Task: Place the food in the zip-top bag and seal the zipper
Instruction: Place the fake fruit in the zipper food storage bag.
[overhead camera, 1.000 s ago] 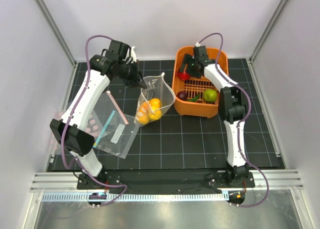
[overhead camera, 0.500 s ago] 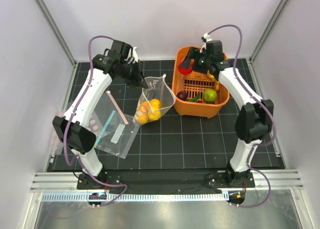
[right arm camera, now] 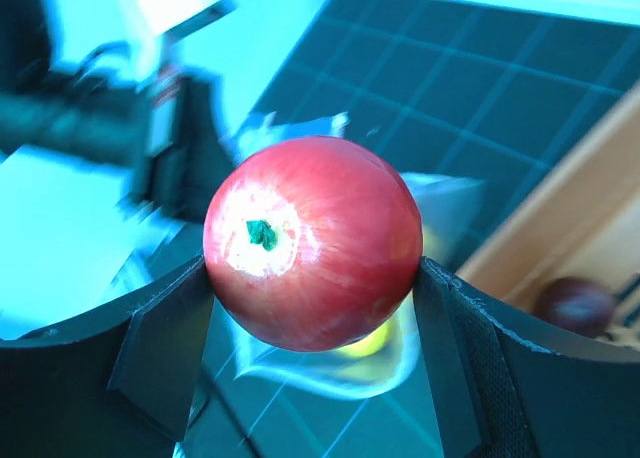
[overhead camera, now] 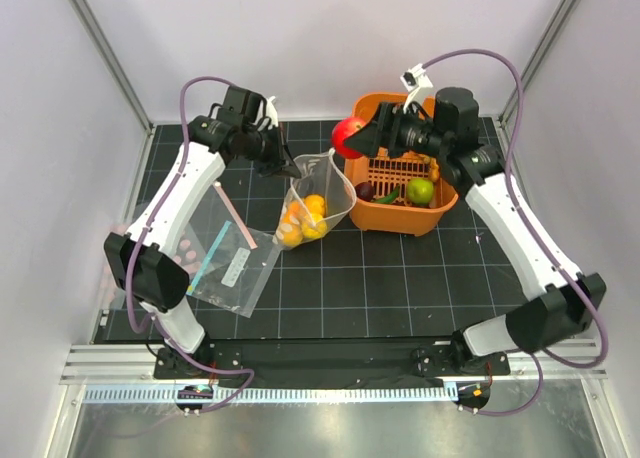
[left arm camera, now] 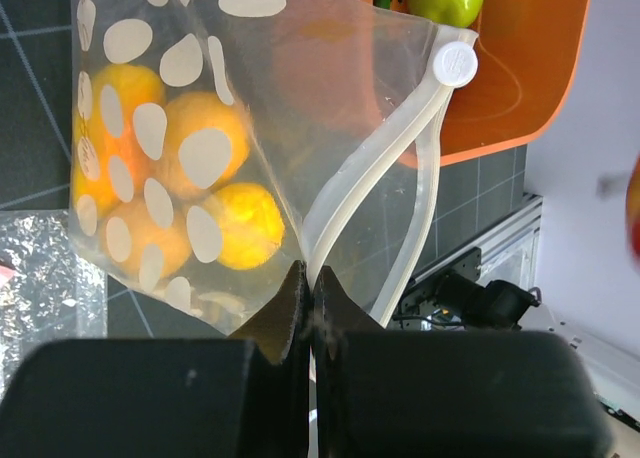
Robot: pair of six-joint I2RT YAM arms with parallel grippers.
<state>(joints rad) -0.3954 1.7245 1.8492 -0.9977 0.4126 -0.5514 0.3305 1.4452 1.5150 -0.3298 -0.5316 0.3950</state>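
Apple (right arm camera: 312, 243) near the zip-top bag (left arm camera: 200, 158)
Our right gripper (right arm camera: 312, 278) clasps it between wide jaws; our left gripper (left arm camera: 308, 290) is pinched shut on the bag's rim. We cannot read the white label (overhead camera: 237, 268).

Orange slatted basket (overhead camera: 395, 221) stands far right on the black gridded mat (overhead camera: 400, 288); its wall also shows in the left wrist view. Left half of the mat: clear bag with teal strip and white label (overhead camera: 235, 273) lying flat, pink zipper edge just beyond it, part of the pink-dotted clear bag (overhead camera: 182, 246) at the left edge, partly hidden. Aluminium rail (overhead camera: 330, 373) runs along the near edge.
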